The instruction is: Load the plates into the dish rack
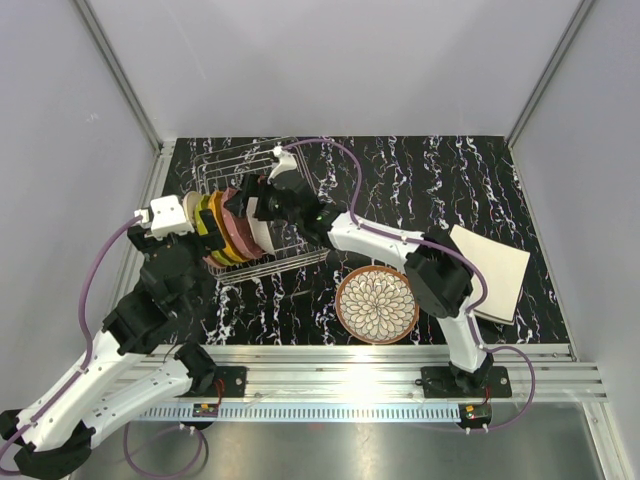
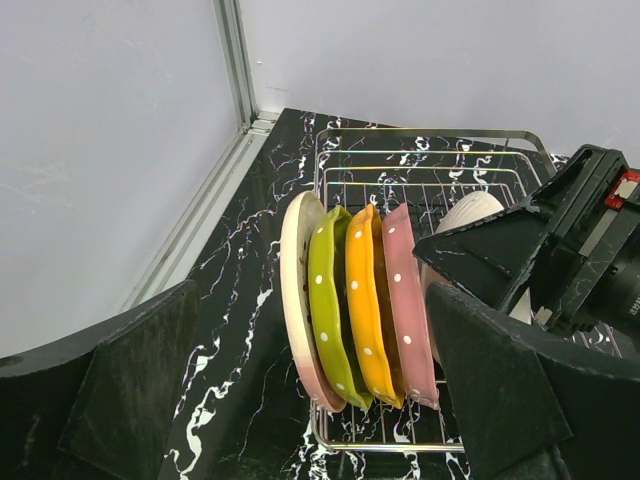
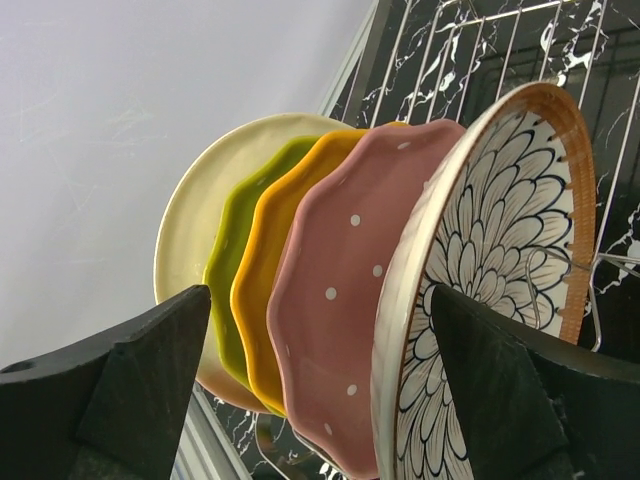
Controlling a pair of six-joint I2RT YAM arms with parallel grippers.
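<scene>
At the left of the top view, the left gripper [image 2: 311, 290] hovers with its jaws wide and empty, facing the dish rack [image 1: 240, 160]. The rack sits at the upper left of the black marbled worktop [image 1: 450, 170] and holds, on edge from left to right, a cream plate [image 2: 297, 290], a lime-green plate [image 2: 325, 300], an orange plate [image 2: 362, 300] and a pink plate [image 2: 410, 300]. Next in the row stands a petal-patterned plate [image 3: 490, 260], its rim between the widely spread jaws of the right gripper [image 3: 320, 290], while further right a second petal-patterned plate [image 1: 376, 304] lies flat and cream squarish plates [image 1: 492, 270] lie at the far right.
</scene>
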